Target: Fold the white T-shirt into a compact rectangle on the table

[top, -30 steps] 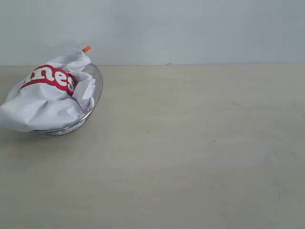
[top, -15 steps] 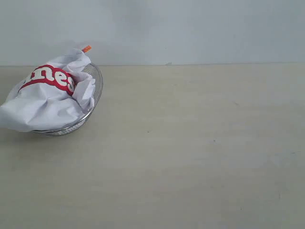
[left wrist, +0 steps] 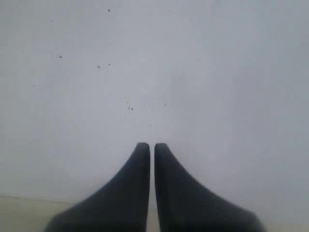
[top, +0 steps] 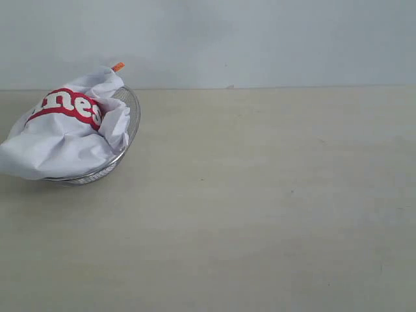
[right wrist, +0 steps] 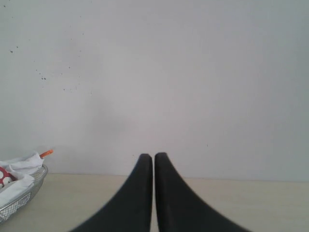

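Exterior view shows a wide, pale beige surface point(top: 260, 214) filling most of the scene, with a plain light wall point(top: 260, 39) behind it. The white T-shirt point(top: 58, 140) lies crumpled in a heap inside a wire mesh bowl point(top: 133, 104) on the left arm's side. Its cloth spills over the bowl's rim and part of its red band of lettering faces up. It looks like a starting pile: no folding has begun, and the shirt would have to come out of the bowl and be spread flat first. Neither arm appears in this view; the wrist views supply them. The left tool point(left wrist: 151, 145) has its two dark fingers pressed together, closed on nothing. It points at the bare wall, and its camera sees no shirt at all. The right tool point(right wrist: 153, 155) is likewise closed and empty, and it too faces the wall. Bowl and shirt sit ahead of it and well apart, off toward the left arm's side. A small orange neck tag point(top: 117, 66) pokes up from the heap, seemingly on the side farther from both tools.
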